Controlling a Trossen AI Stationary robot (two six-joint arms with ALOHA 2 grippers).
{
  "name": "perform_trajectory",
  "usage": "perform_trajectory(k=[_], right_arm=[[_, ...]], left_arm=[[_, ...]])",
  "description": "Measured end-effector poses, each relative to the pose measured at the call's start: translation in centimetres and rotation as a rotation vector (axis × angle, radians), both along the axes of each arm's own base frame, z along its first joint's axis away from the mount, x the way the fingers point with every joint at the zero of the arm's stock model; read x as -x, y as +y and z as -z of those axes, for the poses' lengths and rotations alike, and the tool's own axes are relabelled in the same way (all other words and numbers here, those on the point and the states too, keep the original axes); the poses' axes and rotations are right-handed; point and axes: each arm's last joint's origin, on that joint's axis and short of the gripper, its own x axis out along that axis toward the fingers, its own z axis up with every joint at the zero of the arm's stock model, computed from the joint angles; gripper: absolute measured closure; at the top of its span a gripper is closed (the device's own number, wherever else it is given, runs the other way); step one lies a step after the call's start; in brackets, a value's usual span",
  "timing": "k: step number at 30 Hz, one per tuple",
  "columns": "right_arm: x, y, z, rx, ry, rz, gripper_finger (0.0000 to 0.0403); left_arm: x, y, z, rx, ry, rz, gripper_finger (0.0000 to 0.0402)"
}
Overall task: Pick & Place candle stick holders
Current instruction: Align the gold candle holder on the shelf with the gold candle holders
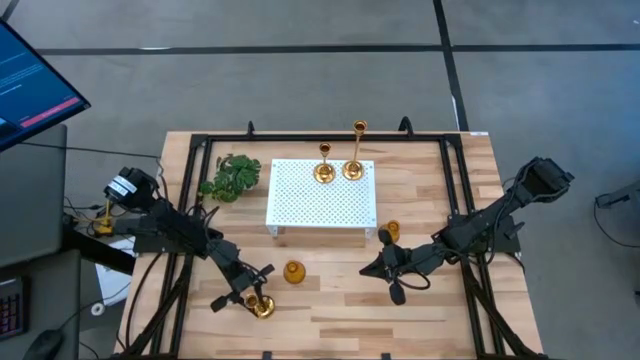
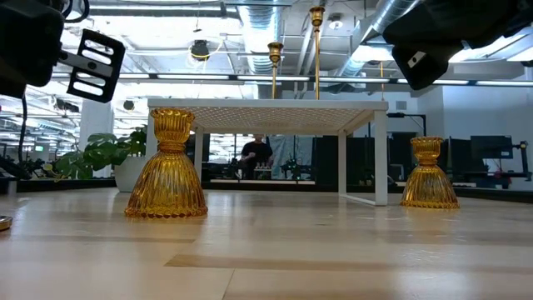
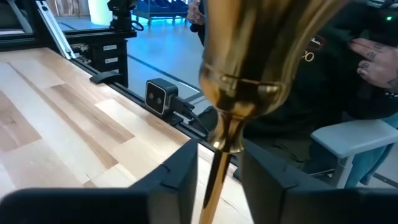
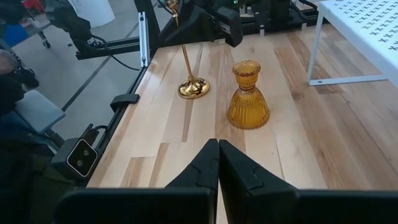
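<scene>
Near the tabletop's front-left corner, the left end effector is closing on the stem of a slim shiny brass candle stick holder whose round base rests on the wood. A squat ribbed amber holder stands nearby. 2 tall slim brass holders stand on the white perforated riser. Another squat amber holder sits off its right front corner. The right end effector hovers closed, holding nothing.

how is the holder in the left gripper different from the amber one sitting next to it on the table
The slim-stemmed holder is thin polished brass on a flat round base; the squat amber holder is ribbed and bell-shaped. The slim one stands taller. The left gripper is closing on the slim one's stem; the squat one stands free. Both stand upright on the wooden table.
</scene>
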Motion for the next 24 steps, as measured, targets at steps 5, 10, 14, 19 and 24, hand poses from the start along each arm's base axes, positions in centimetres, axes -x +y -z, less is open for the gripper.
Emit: perform_trajectory(k=[5,10,14,19,24], right_arm=[[0.02,-0.01,0.05,0.003,0.004,0.0,0.0403],[0.04,-0.03,0.12,0.008,0.011,0.0,0.0403],[0.05,-0.03,0.15,0.01,0.014,0.0,0.0403],[0.05,-0.04,0.15,0.01,0.014,0.001,0.0403],[0.04,-0.03,0.13,0.008,0.012,0.002,0.0403]], left_arm=[[0.0,0.0,0.0,0.0,0.0,-0.001,0.0342],[-0.01,0.0,0.0,-0.001,-0.001,-0.001,0.0378],[-0.02,-0.01,-0.07,0.001,-0.005,-0.001,0.0391],[-0.2,0.14,-0.12,0.022,0.015,-0.087,0.0387],[-0.29,0.22,-0.11,0.034,0.03,-0.125,0.0391]])
